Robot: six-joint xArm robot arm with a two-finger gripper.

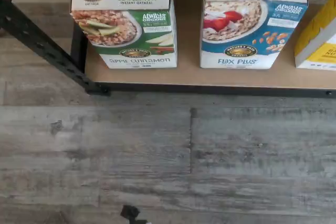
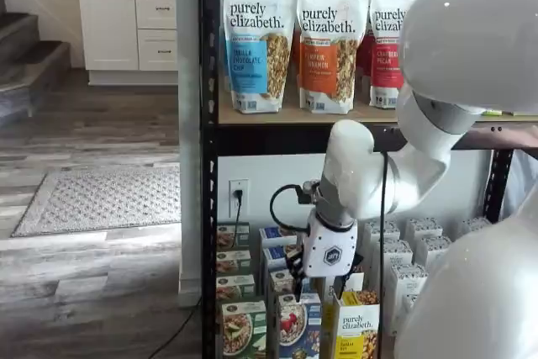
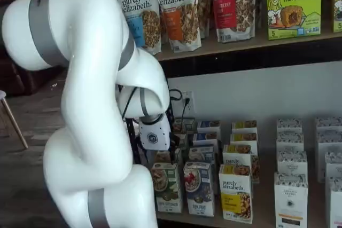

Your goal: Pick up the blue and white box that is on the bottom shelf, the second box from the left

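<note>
The blue and white box (image 1: 253,20) reads "Flax Plus" and shows a bowl with red berries. It stands upright at the front of the bottom shelf (image 1: 189,74), right of a green-and-white Apple Cinnamon box (image 1: 124,20). It also shows in both shelf views (image 2: 298,325) (image 3: 199,188). My gripper (image 2: 322,282) hangs in front of the rack over the floor, in front of the blue box and apart from it. Its black fingers stand apart with a gap, empty. In a shelf view the gripper (image 3: 158,155) is partly hidden by the arm.
A yellow-and-white carton (image 1: 317,38) stands right of the blue box, also seen in a shelf view (image 2: 357,327). More cartons fill the rows behind. A black rack post (image 1: 42,43) slants at the shelf's corner. Granola bags (image 2: 256,39) fill the upper tier. Grey plank floor (image 1: 157,156) lies in front.
</note>
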